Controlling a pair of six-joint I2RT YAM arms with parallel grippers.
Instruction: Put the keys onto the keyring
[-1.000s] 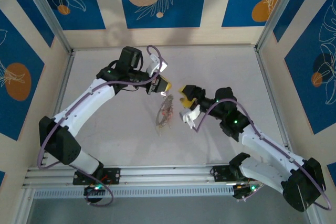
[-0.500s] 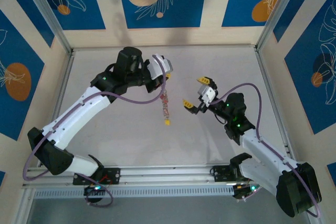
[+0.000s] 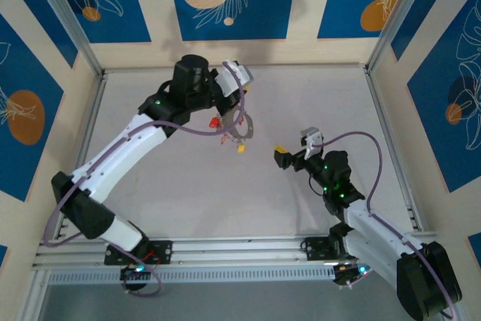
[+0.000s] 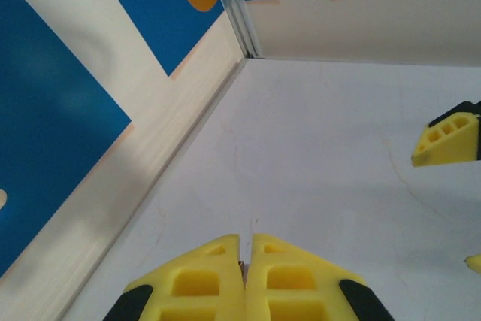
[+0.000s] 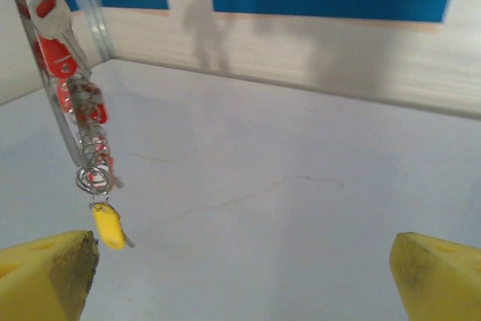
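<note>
Far left in the top view: left arm reaching up and across the table [image 3: 188, 186]. Ends in the left gripper [image 4: 245, 244], yellow fingers [image 4: 203, 283] pressed flat together, with a dark sliver caught in the seam. Pinches the ring [image 5: 66, 134], judging by the top view: ring hanging just under that gripper, exact grip spot hidden. Hangs clear of the table, near the middle and a little toward the back wall. Carries the keys [image 5: 58, 54], mostly red, bunched along the ring in the right wrist view. Yellow key [image 5: 110, 228] dangling lowest, from a small wire loop. Seen from above: red just left of the ring, yellow just below.

Further right, apart from the ring and touching nothing: right gripper [image 5: 244, 249], fingers spread wide, one yellow tip at each lower corner of its own view, bare table between. Sits nearer the bases than the left gripper, pointed toward the hanging keys.
</note>
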